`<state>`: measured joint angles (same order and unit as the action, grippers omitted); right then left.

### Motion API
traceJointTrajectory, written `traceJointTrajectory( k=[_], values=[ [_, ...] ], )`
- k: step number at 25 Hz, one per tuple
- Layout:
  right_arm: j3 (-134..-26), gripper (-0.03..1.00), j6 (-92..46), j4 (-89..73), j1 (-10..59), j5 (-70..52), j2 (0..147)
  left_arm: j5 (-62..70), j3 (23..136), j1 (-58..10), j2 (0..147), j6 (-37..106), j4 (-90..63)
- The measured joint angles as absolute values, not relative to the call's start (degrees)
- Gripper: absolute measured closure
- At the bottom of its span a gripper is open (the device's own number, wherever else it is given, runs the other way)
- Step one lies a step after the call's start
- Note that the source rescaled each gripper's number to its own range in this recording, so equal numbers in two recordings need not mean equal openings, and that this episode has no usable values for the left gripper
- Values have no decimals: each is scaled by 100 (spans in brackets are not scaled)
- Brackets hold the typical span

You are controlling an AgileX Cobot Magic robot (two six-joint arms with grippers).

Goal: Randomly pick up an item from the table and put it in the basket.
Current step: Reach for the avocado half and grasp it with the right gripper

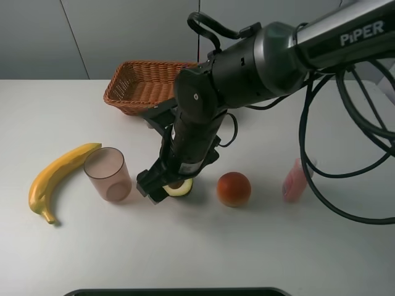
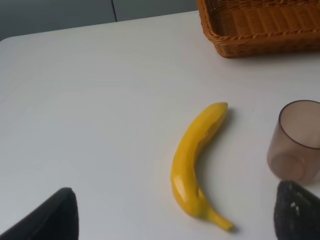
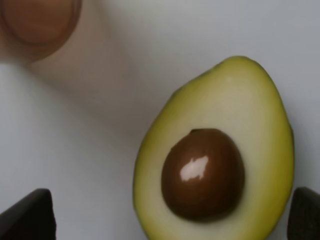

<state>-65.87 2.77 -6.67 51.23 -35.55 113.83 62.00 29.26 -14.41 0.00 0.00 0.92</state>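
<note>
The halved avocado (image 1: pixel 179 187) lies cut face up on the white table (image 1: pixel 247 246), its brown pit showing in the right wrist view (image 3: pixel 202 172). My right gripper (image 1: pixel 163 188) has reached across the middle and hangs low over it, open, with one fingertip (image 3: pixel 30 215) on each side of the avocado and a gap on one side. The wicker basket (image 1: pixel 123 98) stands empty at the back, also in the left wrist view (image 2: pixel 260 25). My left gripper (image 2: pixel 172 220) is open and empty above the table near the banana.
A yellow banana (image 1: pixel 55 179) (image 2: pixel 195 160) lies at the left. A translucent brownish cup (image 1: pixel 108 174) (image 2: pixel 297 142) stands just left of the avocado. A round orange-red fruit (image 1: pixel 234 189) sits just right of it. A small pink object (image 1: pixel 295 180) lies further right.
</note>
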Motion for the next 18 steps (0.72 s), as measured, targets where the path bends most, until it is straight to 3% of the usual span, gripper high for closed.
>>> traceJointTrajectory(
  k=[16,18],
  values=[
    [-6596,-3,325,-572,5123,-3180,11780,6200,2926,-1441,0,0,92],
    [-6596,1,325,-560,5123,-3170,11780,6200,2926,-1441,0,0,92]
  ],
)
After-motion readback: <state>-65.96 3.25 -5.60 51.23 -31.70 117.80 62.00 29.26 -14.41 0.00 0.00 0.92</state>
